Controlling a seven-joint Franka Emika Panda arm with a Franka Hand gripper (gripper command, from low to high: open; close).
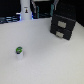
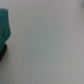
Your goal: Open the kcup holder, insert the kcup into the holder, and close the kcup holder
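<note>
The kcup [image 1: 19,51] is a tiny white pod with a green top, standing upright on the white table [image 1: 47,60] toward the exterior view's left front. The kcup holder [image 1: 62,25] is a black boxy unit with two pale front panels, at the back on the exterior view's right; both panels look flush and shut. A tall white shape with a black mark [image 1: 25,10] stands at the back left, far from both; it is the robot's base, and the gripper's two teal fingers show to its right. The wrist view shows pale table [image 2: 50,45] and a teal fingertip at the left edge.
A teal shape [image 2: 4,22] with a dark sliver below it sits at one edge of the wrist view. Dark clutter lines the back edge of the table [image 1: 10,19] in the exterior view. The kcup and the holder stand far apart.
</note>
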